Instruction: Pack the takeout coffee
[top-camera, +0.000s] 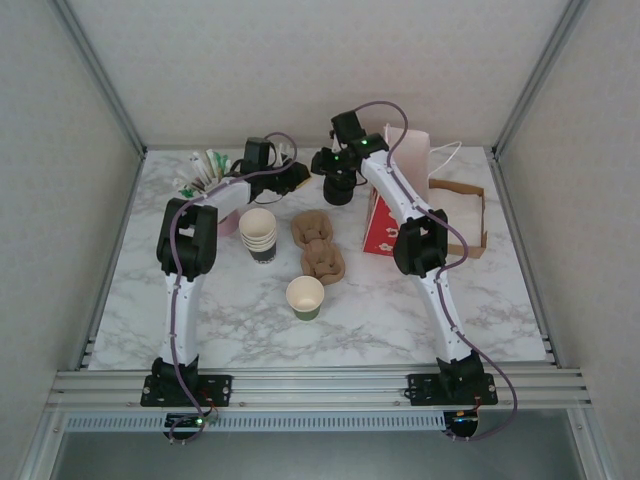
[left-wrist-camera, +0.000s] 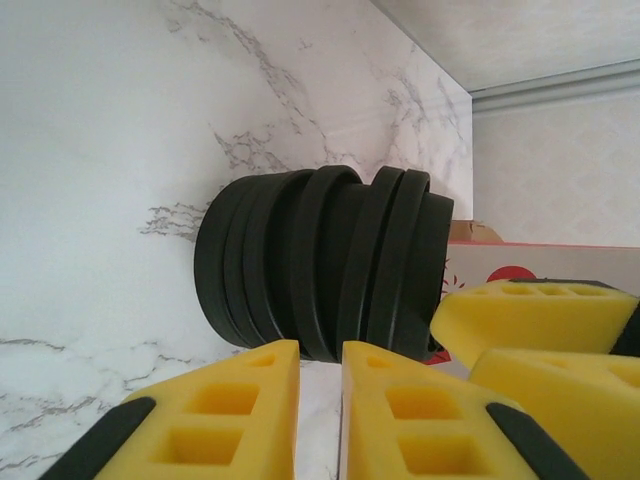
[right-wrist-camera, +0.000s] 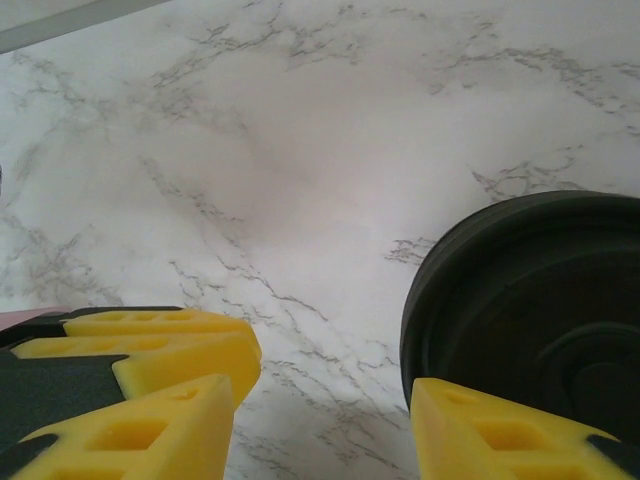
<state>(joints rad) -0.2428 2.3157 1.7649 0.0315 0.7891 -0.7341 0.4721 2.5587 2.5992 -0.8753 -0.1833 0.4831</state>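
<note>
Claw, right (right-wrist-camera: 320, 420), half-open at lid stack (right-wrist-camera: 530, 300); left claw (left-wrist-camera: 320, 400) nearly closed, empty: peel off top lid alone, toward 12 o'clock.

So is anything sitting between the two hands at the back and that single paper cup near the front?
Yes. From above, the single paper cup stands alone in front, and the brown cup carriers lie between it and both hands, left hand and right hand, at the black lid stack. The stack of nested cups stands left of that path.
</note>
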